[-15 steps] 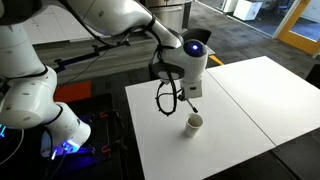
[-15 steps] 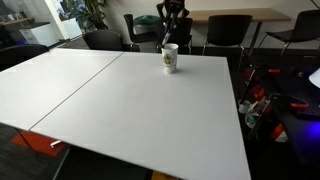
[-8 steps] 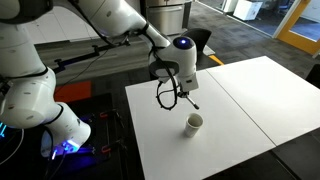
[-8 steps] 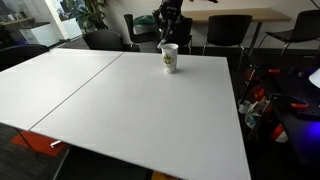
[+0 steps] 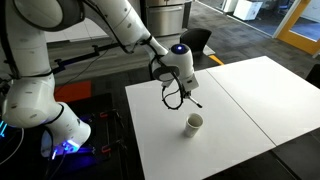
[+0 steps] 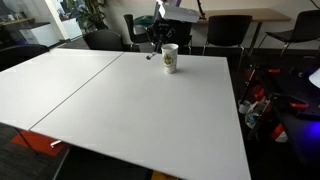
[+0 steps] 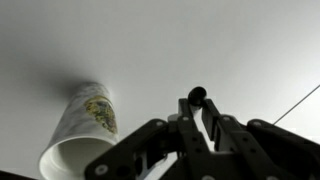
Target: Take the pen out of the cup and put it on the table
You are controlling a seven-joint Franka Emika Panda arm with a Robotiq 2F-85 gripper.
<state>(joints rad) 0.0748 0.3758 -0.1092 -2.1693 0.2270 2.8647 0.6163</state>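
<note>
White bench fills the scene, with black office chairs beyond the cup. The white arm reaches over the bench and hangs just beside the cup. Its gripper is clenched on the pen, fingers pinched tight around it. The cup stands upright on the bench, mouth open. The pen is outside the cup, near its rim, dark rounded tip poking out between the fingers.

Even bright light, soft shadows; wrist view blurry, low-res.
</note>
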